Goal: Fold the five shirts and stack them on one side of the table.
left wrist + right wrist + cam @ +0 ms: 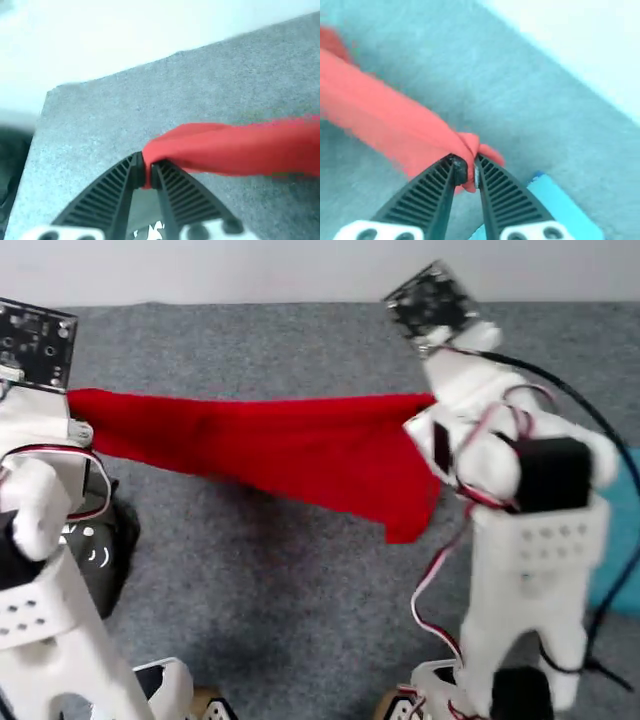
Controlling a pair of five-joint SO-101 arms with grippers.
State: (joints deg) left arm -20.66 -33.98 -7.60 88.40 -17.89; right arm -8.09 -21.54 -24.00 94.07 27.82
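Observation:
A red shirt (270, 445) hangs stretched above the grey table, held up at both ends. My left gripper (146, 172) is shut on the shirt's (235, 147) bunched left end, near the table's far left corner. My right gripper (466, 172) is shut on the shirt's (395, 132) right end. In the high view the left arm (40, 490) stands at the left edge and the right arm (500, 480) at the right, with the cloth sagging between them and a flap drooping by the right arm.
A light blue folded cloth (622, 540) lies at the table's right edge, also seen as the blue cloth (560, 210) under my right gripper. A dark object (100, 550) sits by the left arm's base. Grey table surface (280, 600) spreads below the shirt.

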